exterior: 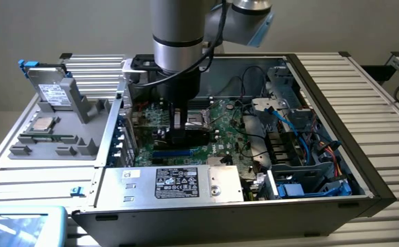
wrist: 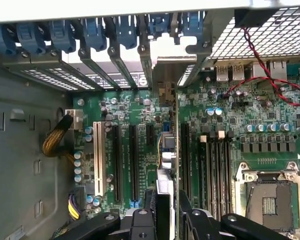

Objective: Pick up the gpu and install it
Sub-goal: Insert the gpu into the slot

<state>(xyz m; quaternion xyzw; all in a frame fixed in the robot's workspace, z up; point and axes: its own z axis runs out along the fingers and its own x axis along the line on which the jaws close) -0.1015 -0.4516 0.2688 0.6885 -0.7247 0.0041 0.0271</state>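
- on the exterior view's left, a grey stand [exterior: 69,139] sits beside the computer case [exterior: 220,221], with a drive box [exterior: 52,90] upright at the stand's back corner.
- mid-case, the gripper [wrist: 166,212] is clamped narrow on the gpu [wrist: 168,145].
- the card stands on edge over the board [wrist: 135,100], its far end at the case's rear edge by the blue clips [wrist: 95,32].

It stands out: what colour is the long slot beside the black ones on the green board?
White; the long plastic slot shows best in the wrist view.
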